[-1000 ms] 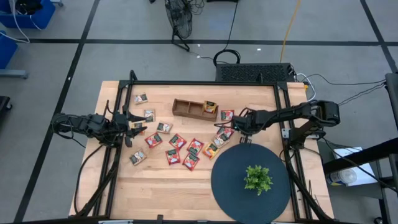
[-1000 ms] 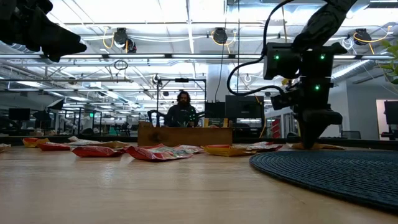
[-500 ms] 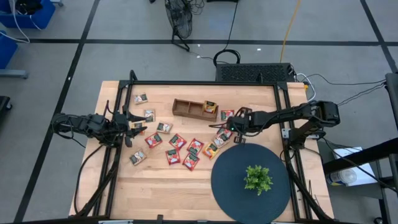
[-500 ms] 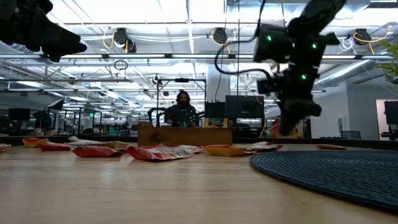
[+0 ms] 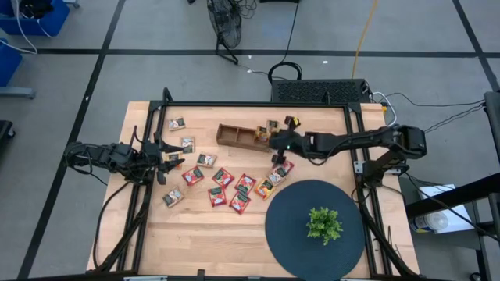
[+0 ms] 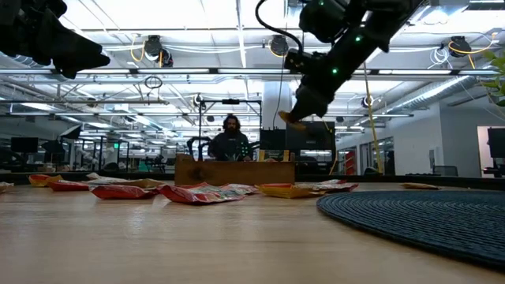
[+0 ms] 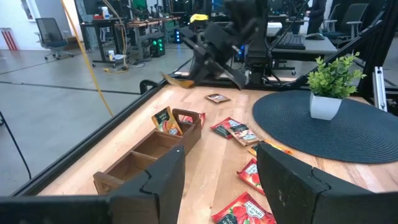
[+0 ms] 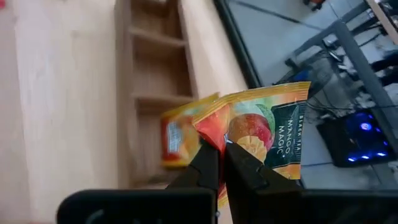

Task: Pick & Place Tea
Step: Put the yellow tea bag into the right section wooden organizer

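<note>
Fingers of the right gripper (image 8: pixel 219 163) pinch an orange tea packet (image 8: pixel 261 134) by one corner, so it hangs clear, lifted above the wooden tray (image 5: pixel 244 135), whose end slot just beyond the jaws already holds one. Likely drop comes next. Left gripper (image 7: pixel 221 177) waits spread, loose packets (image 5: pixel 226 186) ahead.

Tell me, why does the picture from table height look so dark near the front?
Low view: bright ceiling lights behind leave the right end effector and the table dim. Left wrist view: the other arm is blurred. Right wrist view: the sachet is sharp and the tray behind it soft.
</note>
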Motion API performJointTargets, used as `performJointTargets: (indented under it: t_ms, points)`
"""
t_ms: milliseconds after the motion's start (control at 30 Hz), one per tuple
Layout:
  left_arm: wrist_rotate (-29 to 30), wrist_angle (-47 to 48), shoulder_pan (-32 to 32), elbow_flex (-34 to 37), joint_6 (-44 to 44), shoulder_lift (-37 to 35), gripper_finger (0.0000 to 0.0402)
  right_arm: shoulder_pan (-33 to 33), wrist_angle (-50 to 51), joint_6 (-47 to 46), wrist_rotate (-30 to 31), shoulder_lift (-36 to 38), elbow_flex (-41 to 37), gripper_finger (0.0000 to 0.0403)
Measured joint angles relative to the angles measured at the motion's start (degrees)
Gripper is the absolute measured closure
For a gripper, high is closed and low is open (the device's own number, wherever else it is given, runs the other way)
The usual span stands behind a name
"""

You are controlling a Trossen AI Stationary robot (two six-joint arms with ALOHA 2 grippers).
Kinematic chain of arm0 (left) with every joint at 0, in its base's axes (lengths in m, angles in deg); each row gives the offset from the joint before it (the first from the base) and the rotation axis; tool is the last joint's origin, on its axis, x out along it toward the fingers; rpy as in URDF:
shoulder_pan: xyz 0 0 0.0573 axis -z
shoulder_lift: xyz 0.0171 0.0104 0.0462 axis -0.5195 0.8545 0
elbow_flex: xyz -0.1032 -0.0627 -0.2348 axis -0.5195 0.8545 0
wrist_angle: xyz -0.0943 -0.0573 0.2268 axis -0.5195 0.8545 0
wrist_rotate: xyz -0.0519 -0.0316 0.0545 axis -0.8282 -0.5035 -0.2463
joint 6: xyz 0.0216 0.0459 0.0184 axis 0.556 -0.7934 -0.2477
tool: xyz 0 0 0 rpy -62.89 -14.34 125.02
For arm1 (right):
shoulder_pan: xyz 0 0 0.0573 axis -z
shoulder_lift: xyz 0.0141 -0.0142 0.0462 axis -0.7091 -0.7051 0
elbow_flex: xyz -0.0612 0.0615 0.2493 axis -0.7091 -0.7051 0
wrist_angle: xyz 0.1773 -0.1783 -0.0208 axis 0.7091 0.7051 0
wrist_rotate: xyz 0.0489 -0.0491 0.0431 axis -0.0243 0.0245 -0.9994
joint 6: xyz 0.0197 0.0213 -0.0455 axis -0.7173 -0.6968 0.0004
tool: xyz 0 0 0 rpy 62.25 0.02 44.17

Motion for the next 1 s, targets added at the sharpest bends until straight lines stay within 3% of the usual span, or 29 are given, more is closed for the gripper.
performJointTargets:
  t_ms: [167, 333, 467, 867, 1000]
  points:
    - [0.00, -0.02, -0.01, -0.01, 0.00, -0.01, 0.0201, 2.53, -9.84, 1.37, -9.12, -5.43, 0.04, 0.0402]
    - [-0.02, 0.02, -0.01, 0.00, 0.00, 0.02, 0.0201, 2.53, -10.73, 6.38, -3.16, -13.03, 0.96, 0.0402]
    - [-0.02, -0.01, -0.01, 0.00, 0.00, 0.01, 0.0201, 2.29, -11.99, 9.56, -0.77, -14.86, 1.07, 0.0396]
    - [-0.02, 0.00, -0.01, -0.01, 0.00, -0.01, 0.0201, 0.34, -12.12, 13.50, -0.88, -14.50, 1.09, 0.0302]
    - [-0.02, 0.00, -0.01, 0.00, 0.00, 0.00, 0.0201, -0.66, -13.58, 14.00, 3.78, -14.50, 1.09, 0.0277]
